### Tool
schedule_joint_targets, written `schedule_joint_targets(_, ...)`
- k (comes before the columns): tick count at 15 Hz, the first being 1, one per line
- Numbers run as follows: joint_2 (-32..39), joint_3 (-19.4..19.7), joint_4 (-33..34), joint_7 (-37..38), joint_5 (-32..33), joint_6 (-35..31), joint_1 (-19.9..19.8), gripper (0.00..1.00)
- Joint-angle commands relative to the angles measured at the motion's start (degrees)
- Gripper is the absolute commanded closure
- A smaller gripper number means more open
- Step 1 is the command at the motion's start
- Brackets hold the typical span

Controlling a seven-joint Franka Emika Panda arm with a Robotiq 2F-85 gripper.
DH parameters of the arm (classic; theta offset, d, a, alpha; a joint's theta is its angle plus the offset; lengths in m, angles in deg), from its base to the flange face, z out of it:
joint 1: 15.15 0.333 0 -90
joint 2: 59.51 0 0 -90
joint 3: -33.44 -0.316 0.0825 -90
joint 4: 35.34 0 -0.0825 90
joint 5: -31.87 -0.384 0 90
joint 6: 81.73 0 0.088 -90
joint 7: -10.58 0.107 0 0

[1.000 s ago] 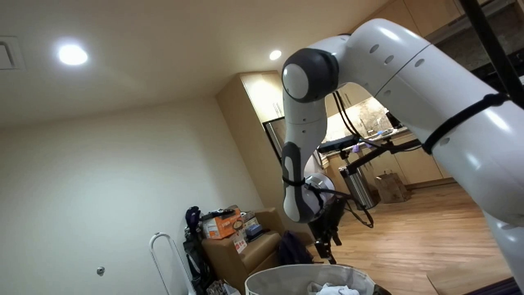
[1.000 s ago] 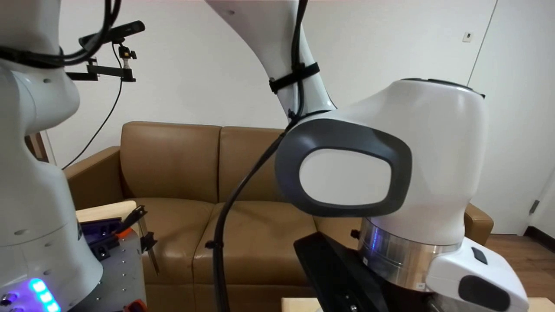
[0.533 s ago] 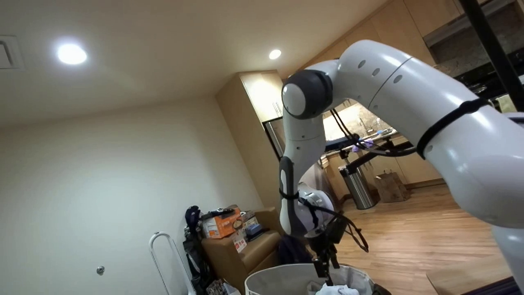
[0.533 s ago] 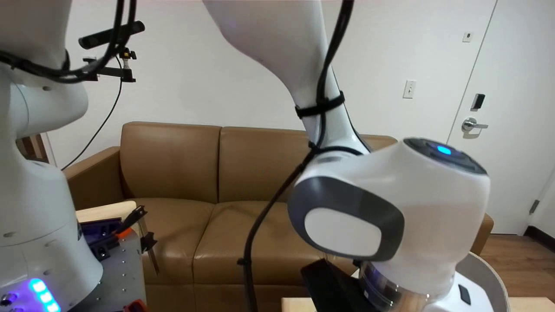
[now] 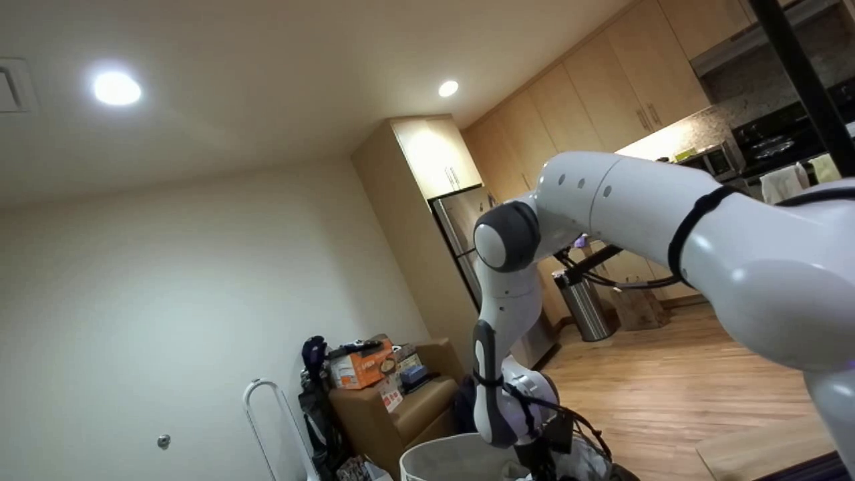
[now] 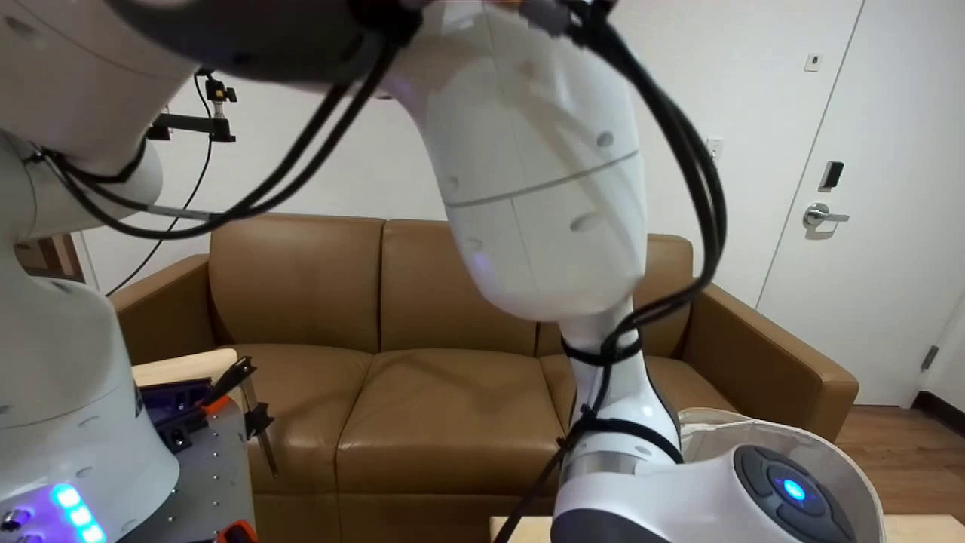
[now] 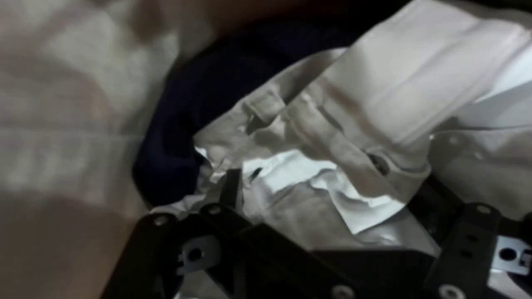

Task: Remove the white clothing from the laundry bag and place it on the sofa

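down in the laundry bag [image 6: 844,475], near the far edge of the wooden bench [image 6: 927,530], the pincer [image 7: 332,195] looks spread wide over the white clothing [image 7: 286,168], so i'd press slightly deeper, catch one thick fold, and lift straight up.

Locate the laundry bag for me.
In an exterior view, the laundry bag sits at lower right, in front of the brown sofa, partly hidden behind the robot arm.
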Motion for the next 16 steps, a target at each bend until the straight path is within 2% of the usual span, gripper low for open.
schedule_joint_targets(1, 10.45, -8.36, 11.53, -8.57, 1.53, 3.46, -7.28, 0.0)
schedule_joint_targets(2, 12.06, -9.61, 13.64, -9.23, 1.13, 5.98, -8.21, 0.25)
schedule_joint_targets(3, 13.41, -10.96, 15.96, -10.67, 0.43, 9.06, -9.51, 0.26)
schedule_joint_targets(7, 13.57, -11.4, 21.79, -10.76, -2.28, 25.58, -10.94, 0.51)
schedule_joint_targets(13, 14.2, -7.2, 27.83, -7.85, -2.93, 39.33, -6.95, 0.89)
schedule_joint_targets(16, 14.12, -6.92, 29.91, -8.07, -4.87, 42.55, -6.81, 0.87)
